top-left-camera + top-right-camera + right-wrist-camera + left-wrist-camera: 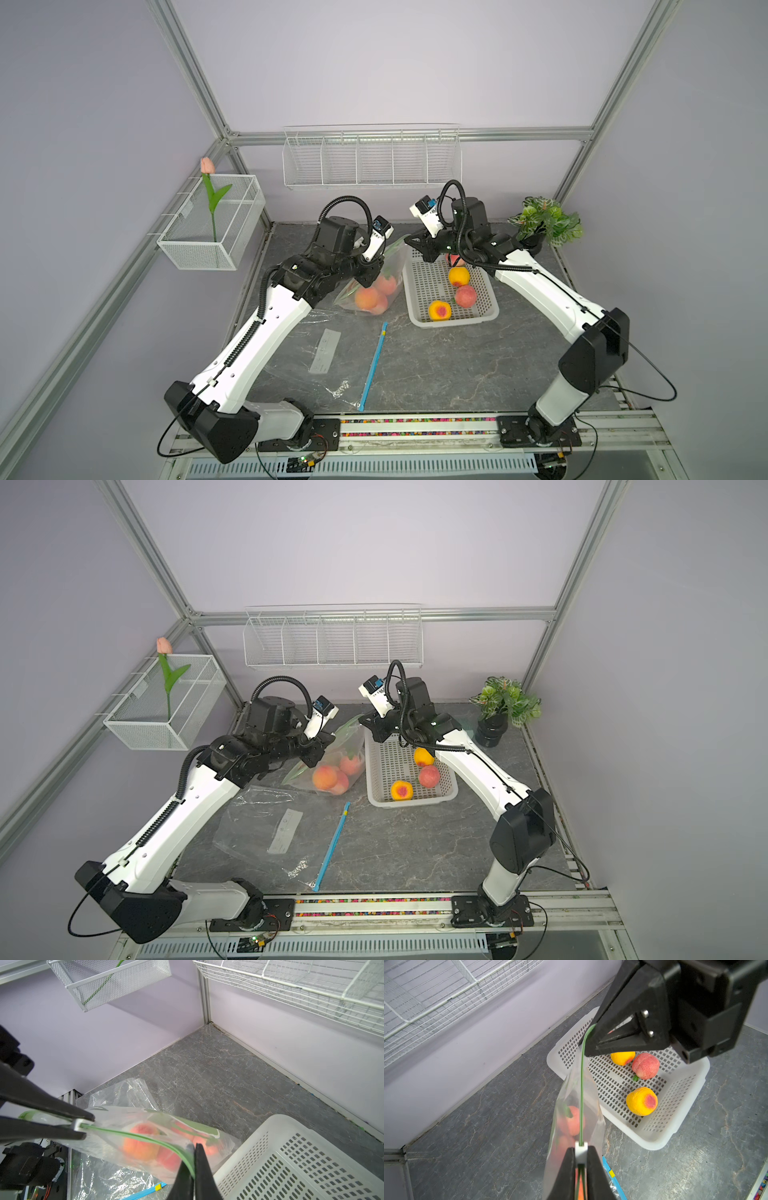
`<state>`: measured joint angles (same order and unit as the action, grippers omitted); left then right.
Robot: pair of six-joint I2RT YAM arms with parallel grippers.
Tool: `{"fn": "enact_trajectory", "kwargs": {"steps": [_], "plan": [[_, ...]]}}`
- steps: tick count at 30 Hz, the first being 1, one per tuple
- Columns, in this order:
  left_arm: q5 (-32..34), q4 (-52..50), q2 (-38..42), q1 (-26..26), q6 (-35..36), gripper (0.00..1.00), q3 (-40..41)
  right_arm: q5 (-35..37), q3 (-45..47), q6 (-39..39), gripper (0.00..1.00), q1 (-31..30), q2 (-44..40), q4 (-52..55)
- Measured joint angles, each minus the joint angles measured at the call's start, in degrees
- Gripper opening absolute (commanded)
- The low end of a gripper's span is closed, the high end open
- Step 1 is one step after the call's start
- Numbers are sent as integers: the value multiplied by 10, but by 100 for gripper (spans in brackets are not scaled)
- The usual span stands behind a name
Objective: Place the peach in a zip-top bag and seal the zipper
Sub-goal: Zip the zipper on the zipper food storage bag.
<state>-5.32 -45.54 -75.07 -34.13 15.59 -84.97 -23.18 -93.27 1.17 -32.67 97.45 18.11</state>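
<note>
A clear zip-top bag (384,270) (345,746) with a green zipper (581,1084) hangs stretched between my two grippers, its bottom resting on the table. Inside it lie peaches (368,298) (141,1140). My left gripper (580,1148) (374,270) is shut on the white slider (581,1153) on the zipper. My right gripper (194,1147) (411,241) is shut on the far end of the zipper, above the basket's edge. Between the two grips the zipper line looks closed.
A white perforated basket (419,318) (675,1126) to the right of the bag holds more peaches (465,296). A second flat bag (324,365) with a blue zipper (374,365) lies near the front. A potted plant (544,220) stands back right. Wire racks (370,158) hang on the walls.
</note>
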Motion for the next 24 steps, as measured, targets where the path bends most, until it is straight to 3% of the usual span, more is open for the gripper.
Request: {"fn": "enact_trajectory", "kwargs": {"steps": [24], "plan": [[42, -33, 114, 0, -54, 13, 97, 83, -1, -66, 7, 0, 12, -21]]}}
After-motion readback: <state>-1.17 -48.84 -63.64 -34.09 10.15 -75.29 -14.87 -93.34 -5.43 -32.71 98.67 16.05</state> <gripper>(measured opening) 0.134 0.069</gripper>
